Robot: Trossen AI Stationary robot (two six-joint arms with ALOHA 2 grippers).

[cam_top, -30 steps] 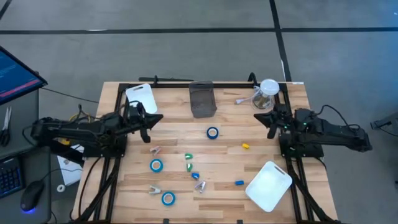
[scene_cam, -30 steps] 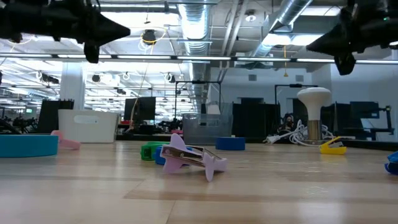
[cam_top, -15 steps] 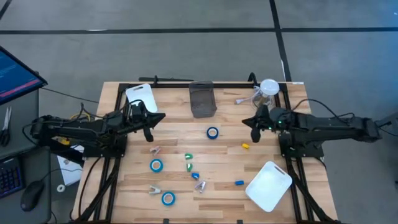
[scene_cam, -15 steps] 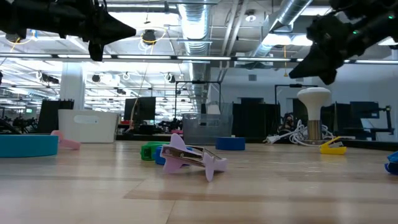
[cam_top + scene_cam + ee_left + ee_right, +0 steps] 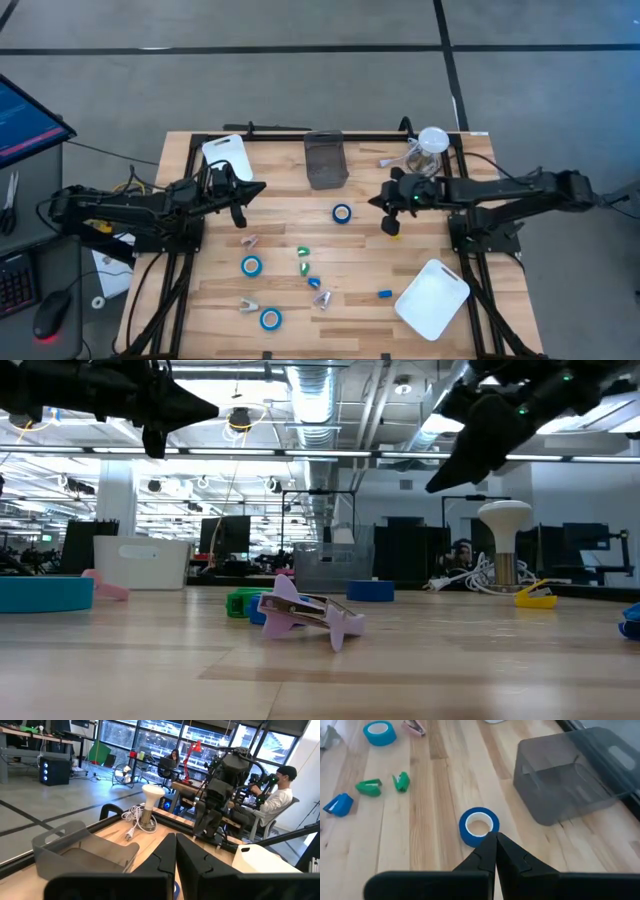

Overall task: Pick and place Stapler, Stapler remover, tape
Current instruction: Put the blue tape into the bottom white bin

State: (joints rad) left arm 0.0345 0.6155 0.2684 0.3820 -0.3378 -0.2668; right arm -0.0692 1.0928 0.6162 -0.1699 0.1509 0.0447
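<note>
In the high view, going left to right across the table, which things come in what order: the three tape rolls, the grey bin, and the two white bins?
White bin → tape roll → tape roll → grey bin → tape roll → white bin.

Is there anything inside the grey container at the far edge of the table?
The grey container looks empty: through its translucent walls and open top only its own floor shows. The corner nearest the table's edge runs out of the right wrist view, so that bit cannot be checked.

Grey bin (image 5: 325, 160) at table's (image 5: 420, 250) far edge — white bin (image 5: 227, 153) near.
</note>
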